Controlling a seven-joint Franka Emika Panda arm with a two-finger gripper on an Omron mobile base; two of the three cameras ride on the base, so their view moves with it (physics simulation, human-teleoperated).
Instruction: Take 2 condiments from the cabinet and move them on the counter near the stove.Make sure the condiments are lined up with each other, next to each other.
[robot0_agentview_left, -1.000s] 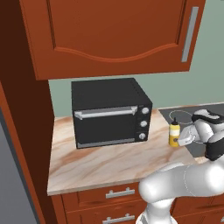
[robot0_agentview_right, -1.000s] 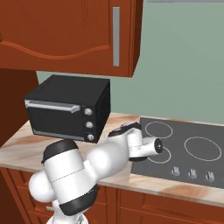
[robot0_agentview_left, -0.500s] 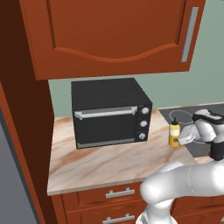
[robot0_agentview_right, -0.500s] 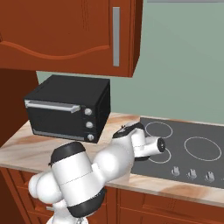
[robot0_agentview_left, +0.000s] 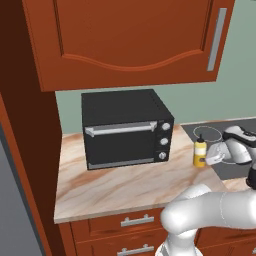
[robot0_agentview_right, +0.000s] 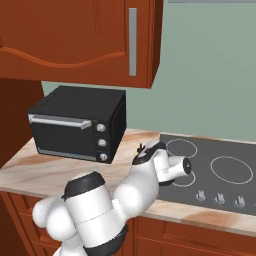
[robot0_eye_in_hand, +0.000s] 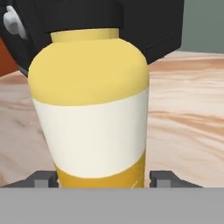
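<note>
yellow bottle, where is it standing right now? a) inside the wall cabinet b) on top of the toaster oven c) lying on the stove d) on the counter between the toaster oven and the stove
d: the yellow bottle stands upright on the counter, to the right of the toaster oven and just left of the stove edge, with the cabinet door shut above.

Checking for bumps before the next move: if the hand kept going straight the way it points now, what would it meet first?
Most likely the yellow squeeze bottle, standing upright right between the hand's fingertips; the toaster oven lies behind it.
</note>
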